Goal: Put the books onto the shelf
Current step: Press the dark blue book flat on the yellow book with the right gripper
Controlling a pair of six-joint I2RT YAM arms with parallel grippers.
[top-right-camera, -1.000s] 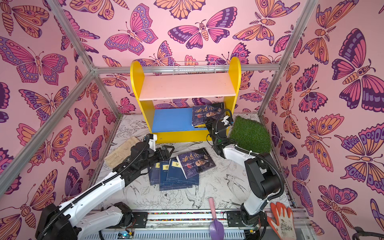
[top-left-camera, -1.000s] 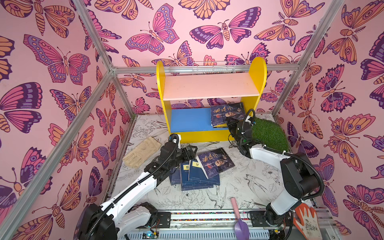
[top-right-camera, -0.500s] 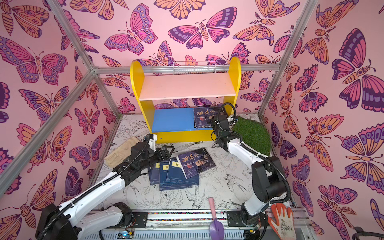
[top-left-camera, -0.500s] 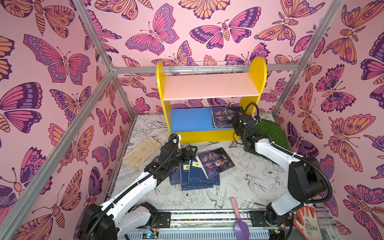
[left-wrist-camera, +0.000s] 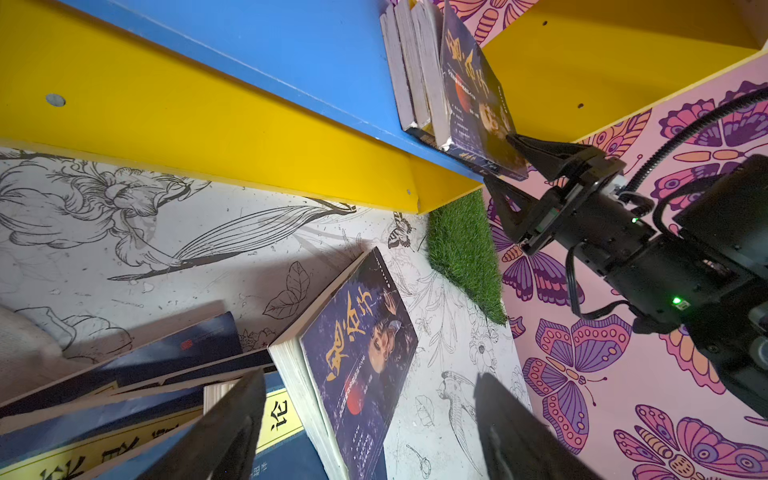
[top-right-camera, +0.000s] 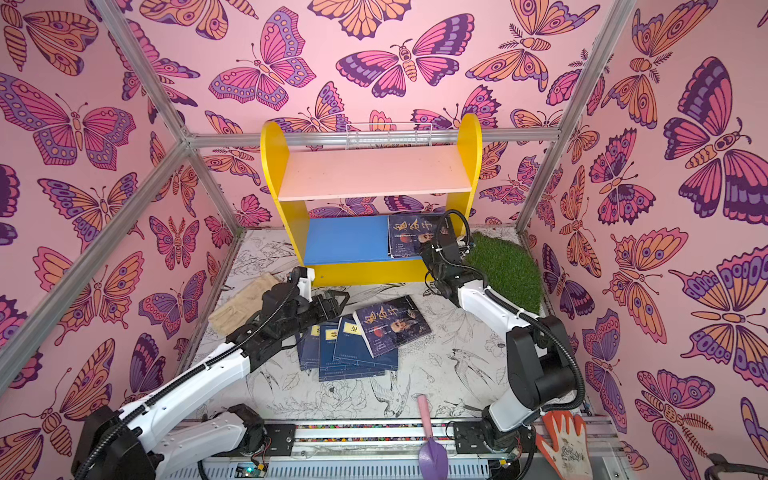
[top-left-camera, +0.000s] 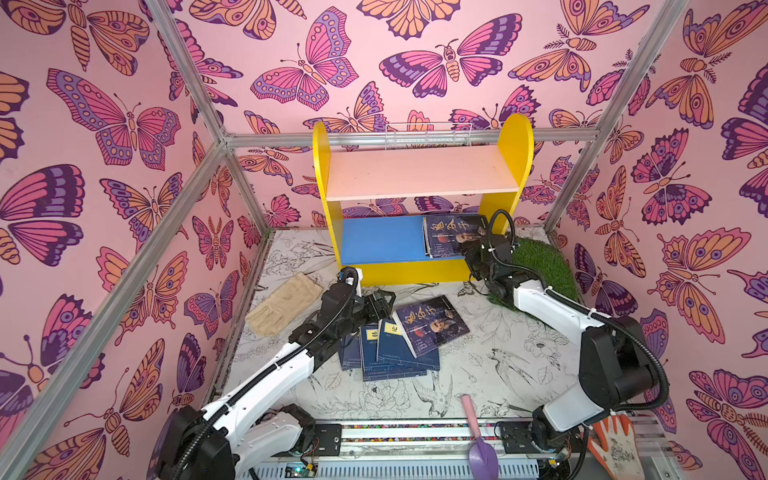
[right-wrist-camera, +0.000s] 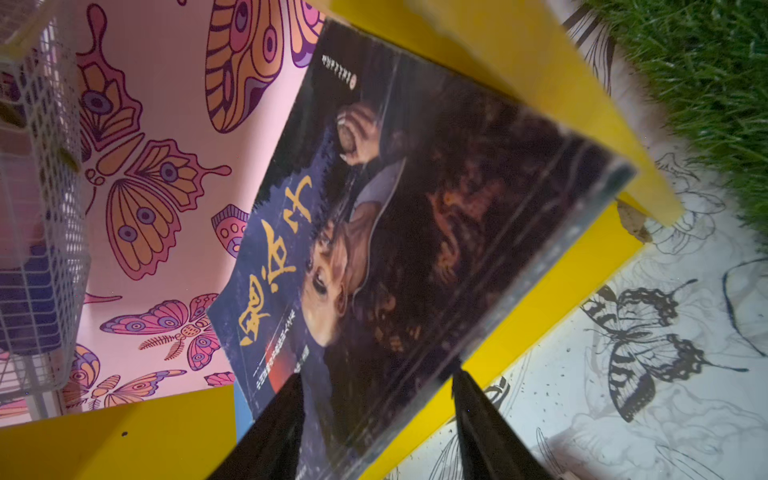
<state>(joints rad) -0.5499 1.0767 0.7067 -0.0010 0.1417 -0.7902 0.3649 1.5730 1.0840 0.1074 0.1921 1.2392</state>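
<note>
right gripper [left-wrist-camera: 500,160] sits at the right front corner of the blue lower board [top-left-camera: 382,239] of the shelf [top-left-camera: 515,145]. its jaws are spread astride the lower corner of a portrait-cover book [top-left-camera: 451,235]. the gap between its fingers [right-wrist-camera: 270,436] is wider than the book, so nothing is pinched. that book leans at the board's right end, in front of two other shelved books [left-wrist-camera: 409,70] whose grey page edges show; their covers are hidden.

left gripper [top-left-camera: 384,307] hovers with jaws wide apart and nothing between them over the back edge of the pile of navy books [top-left-camera: 386,349] near the desk's middle. the pile lies flat and fanned, with yellow title labels. the left arm covers its left side, so the count cannot be told. a second portrait book [top-left-camera: 432,326] rests tilted on the pile's right edge, dark blue with gold characters and a face.

the shelf stands at the back edge of the desk [top-left-camera: 519,365]. a white wire basket [top-left-camera: 428,135] sits behind the shelf's top; something dark blue shows through its mesh, too blurred to name.

a grass mat [top-left-camera: 540,266] fills the back right corner. a beige glove [top-left-camera: 284,305] lies near the left edge and a purple trowel [top-left-camera: 478,436] at the front edge. an orange-and-white glove [top-left-camera: 615,444] by the front right corner is cut off by the frame.
</note>
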